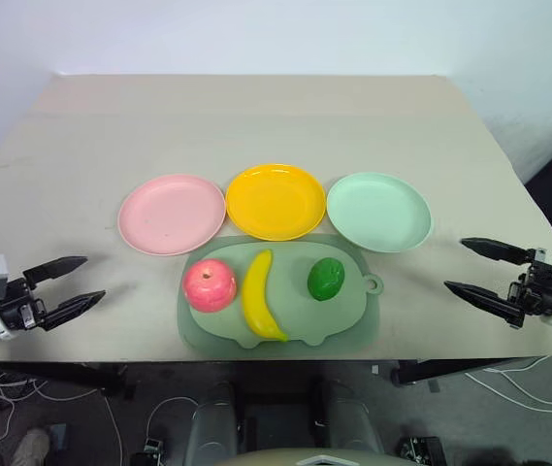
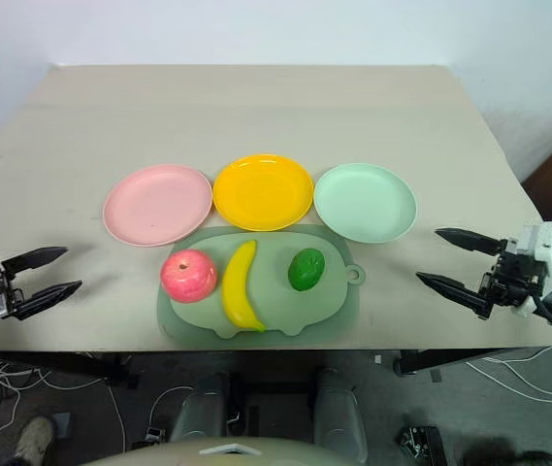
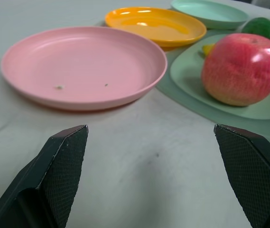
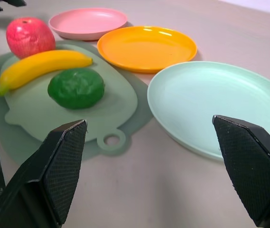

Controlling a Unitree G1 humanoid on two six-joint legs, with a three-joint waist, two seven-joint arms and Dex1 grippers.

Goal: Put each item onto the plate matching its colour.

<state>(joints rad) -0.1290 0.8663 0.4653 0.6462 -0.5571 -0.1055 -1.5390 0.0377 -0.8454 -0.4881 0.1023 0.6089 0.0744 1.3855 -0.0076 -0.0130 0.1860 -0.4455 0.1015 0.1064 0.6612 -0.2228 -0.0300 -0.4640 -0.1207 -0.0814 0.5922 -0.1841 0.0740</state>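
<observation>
A pink-red apple [image 1: 210, 284], a yellow banana [image 1: 259, 296] and a dark green lime-like fruit [image 1: 325, 279] lie side by side on a dull-green pig-shaped mat [image 1: 348, 316]. Behind the mat stand three empty plates in a row: pink [image 1: 171, 214], yellow-orange [image 1: 276, 201] and mint green [image 1: 378, 211]. My left gripper [image 1: 73, 285] hovers open at the table's left front edge, pointing toward the mat. At the right front edge my right gripper [image 1: 475, 269] is open too, pointing inward. Neither holds anything.
The beige table [image 1: 256, 116] stretches bare behind the plates up to a white wall. Cables lie on the floor below the front edge.
</observation>
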